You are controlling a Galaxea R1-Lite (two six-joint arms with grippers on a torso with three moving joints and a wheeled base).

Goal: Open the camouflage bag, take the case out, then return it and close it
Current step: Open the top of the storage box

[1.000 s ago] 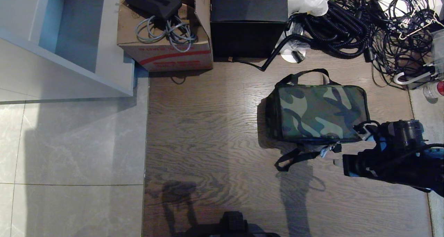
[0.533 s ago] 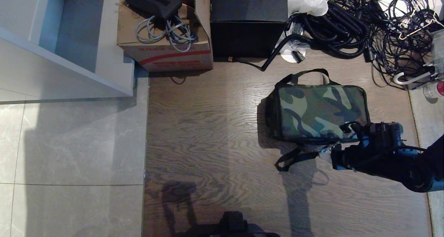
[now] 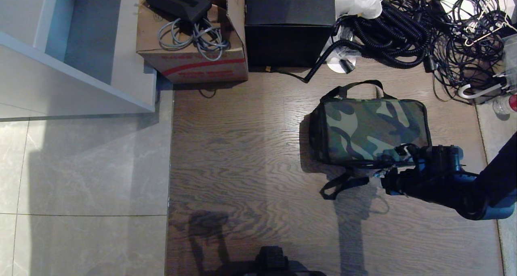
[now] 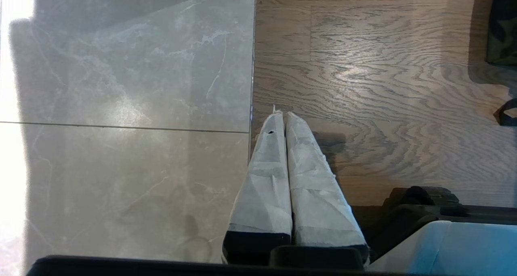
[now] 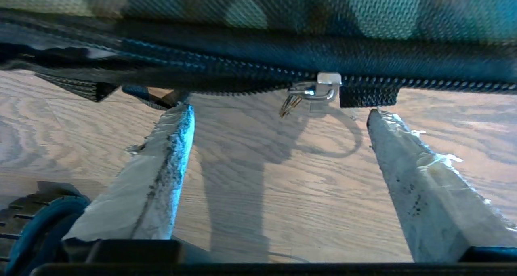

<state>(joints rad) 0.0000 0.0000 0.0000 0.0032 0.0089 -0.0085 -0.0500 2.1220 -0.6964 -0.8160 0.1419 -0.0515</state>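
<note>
Camouflage bag (image 3: 373,130) sits on the wood floor, right of centre in the head view, lid flat and zipper only partly open along the near edge, so I judge the case is inside; can't see it. My right claw (image 5: 278,118) is low at the bag's near right corner, fingers spread wide with nothing between them, and the silver zipper pull (image 5: 319,90) hangs just past the tips, roughly centred in the gap. Left claw (image 4: 281,118) is parked over the floor seam at left, fingers pressed together, empty. Step in hand, as I read it: catch the pull to unzip further. To do it well: ease forward until the dangling tab is between the pads, not the slider body; close on the tab only; keep clear of the black strap (image 3: 343,183) lying on the floor under the bag edge; then drag along the zipper line, not away from the bag, or the soft bag will slide on the floor. The corner turn is the likely snag point, so go slowly there. Versus a second ago: my right arm has come in towards the left of the head view and now overlaps the bag's corner, and the claw has opened up. The bag itself hasn't shifted.
</note>
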